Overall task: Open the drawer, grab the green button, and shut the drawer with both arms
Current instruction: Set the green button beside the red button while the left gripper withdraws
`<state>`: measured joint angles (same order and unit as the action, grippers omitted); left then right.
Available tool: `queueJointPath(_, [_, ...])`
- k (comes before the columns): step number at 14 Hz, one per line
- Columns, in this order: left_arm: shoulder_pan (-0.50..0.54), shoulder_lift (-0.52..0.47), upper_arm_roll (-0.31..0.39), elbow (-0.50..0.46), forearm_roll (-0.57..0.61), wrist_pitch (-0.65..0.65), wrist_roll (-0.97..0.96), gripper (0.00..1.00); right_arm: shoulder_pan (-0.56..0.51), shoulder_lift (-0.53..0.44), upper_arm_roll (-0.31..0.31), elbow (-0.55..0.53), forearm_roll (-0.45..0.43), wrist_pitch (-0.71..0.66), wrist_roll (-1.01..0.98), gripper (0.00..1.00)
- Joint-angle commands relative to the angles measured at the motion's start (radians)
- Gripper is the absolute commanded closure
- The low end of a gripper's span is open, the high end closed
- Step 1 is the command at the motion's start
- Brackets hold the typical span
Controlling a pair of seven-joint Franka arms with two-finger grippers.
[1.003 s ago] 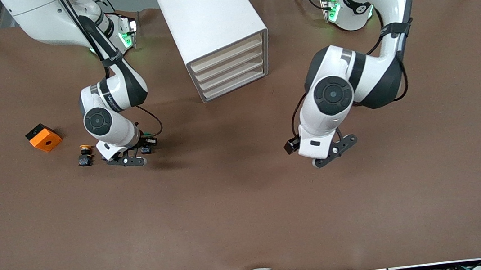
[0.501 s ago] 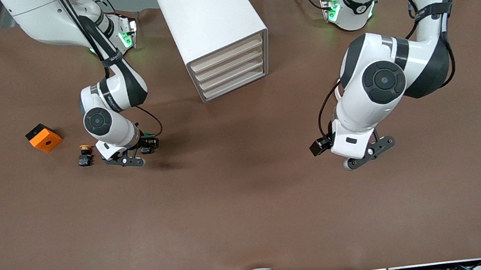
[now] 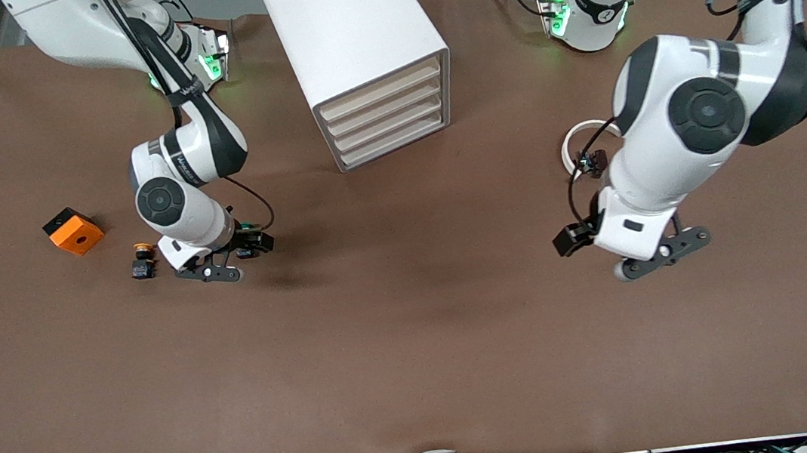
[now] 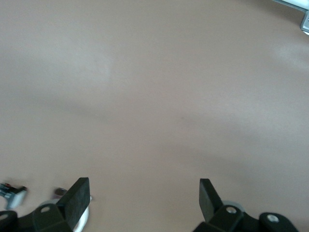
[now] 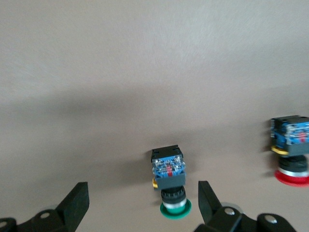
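Observation:
The green-capped button (image 5: pixel 169 182) lies on its side on the brown table, between the spread fingers of my right gripper (image 5: pixel 142 193), which is open and holds nothing. In the front view the right gripper (image 3: pixel 209 270) hangs low over the table toward the right arm's end, and its hand hides the button. The white cabinet (image 3: pixel 360 41) stands at the back middle, and every drawer (image 3: pixel 391 118) in it is shut. My left gripper (image 3: pixel 656 258) is open and empty over bare table toward the left arm's end, as the left wrist view confirms (image 4: pixel 144 188).
A red-capped button (image 5: pixel 291 151) lies beside the green one, toward the right arm's end (image 3: pixel 142 261). An orange block (image 3: pixel 73 231) sits past it. A white ring (image 3: pixel 580 139) lies on the table, partly hidden by the left arm.
The right gripper has opened and left the green button on the table. The left arm has swung away from the cabinet toward its own end of the table.

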<state>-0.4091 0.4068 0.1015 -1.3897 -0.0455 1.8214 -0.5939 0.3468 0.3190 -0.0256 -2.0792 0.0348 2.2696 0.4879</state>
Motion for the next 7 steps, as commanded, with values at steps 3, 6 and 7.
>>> queueJointPath(3, [0.068,-0.084,-0.002,-0.012,0.068,-0.086,0.153,0.0,-0.08,-0.023,0.001,0.298,-0.007,-0.411,-0.129,0.0])
queueJointPath(6, [0.072,-0.121,-0.005,-0.012,0.142,-0.134,0.195,0.0,-0.149,-0.023,0.001,0.463,-0.007,-0.629,-0.239,0.0])
queueJointPath(7, [0.075,-0.141,-0.005,-0.017,0.144,-0.14,0.206,0.0,-0.172,-0.026,0.001,0.511,-0.007,-0.692,-0.267,0.0])
